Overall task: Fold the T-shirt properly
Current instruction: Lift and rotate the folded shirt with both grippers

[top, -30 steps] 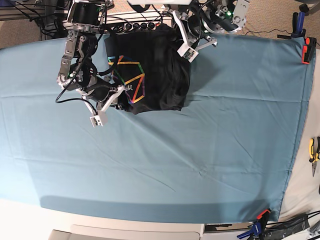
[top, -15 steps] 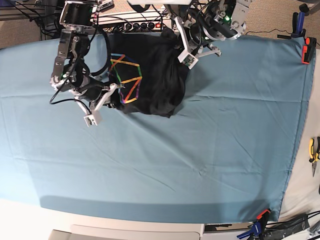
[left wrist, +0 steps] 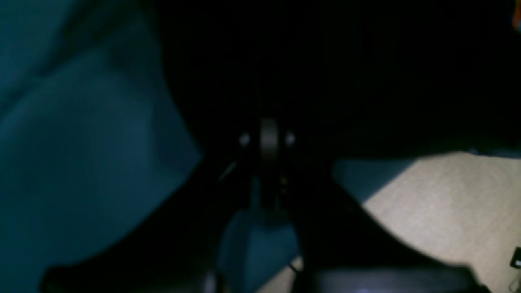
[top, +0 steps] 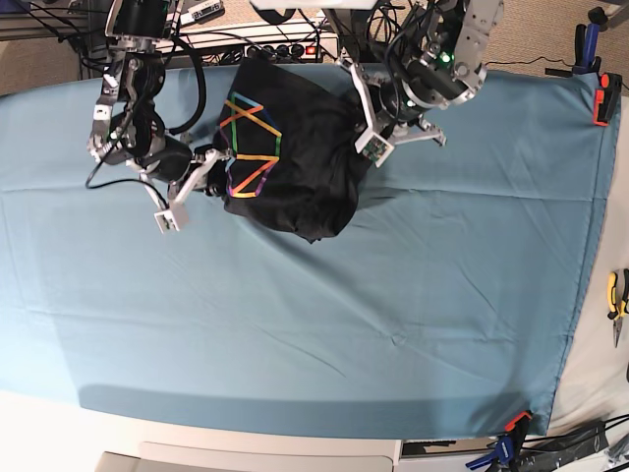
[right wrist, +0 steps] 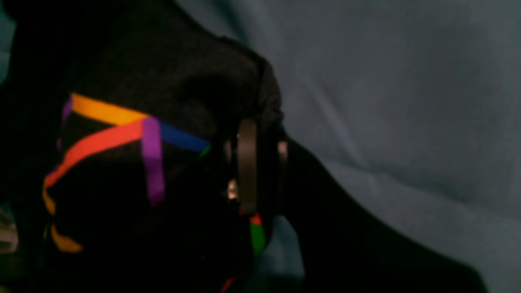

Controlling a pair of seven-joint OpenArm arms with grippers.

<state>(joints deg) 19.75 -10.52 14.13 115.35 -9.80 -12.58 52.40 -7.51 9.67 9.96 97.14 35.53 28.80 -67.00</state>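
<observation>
The black T-shirt (top: 305,167) lies bunched at the far middle of the blue table cloth (top: 393,295), its coloured line print (top: 249,147) facing up on its left part. My right gripper (top: 214,169) is shut on the shirt's left edge. In the right wrist view its fingers (right wrist: 246,162) pinch black cloth beside the print (right wrist: 122,134). My left gripper (top: 359,128) is shut on the shirt's right edge. The left wrist view is dark, with the black T-shirt (left wrist: 346,73) draped over the closed fingers (left wrist: 267,138).
A power strip and cables (top: 265,44) run along the far edge behind the shirt. An orange clamp (top: 601,98) pins the cloth at the far right. Yellow-handled pliers (top: 616,295) lie off the right edge, and more clamps (top: 511,433) sit at the near right corner.
Both grippers stayed shut on the shirt. The right arm drew left and toward the far edge, the left arm came nearer, and the shirt swung so its lower corner shifted left.
</observation>
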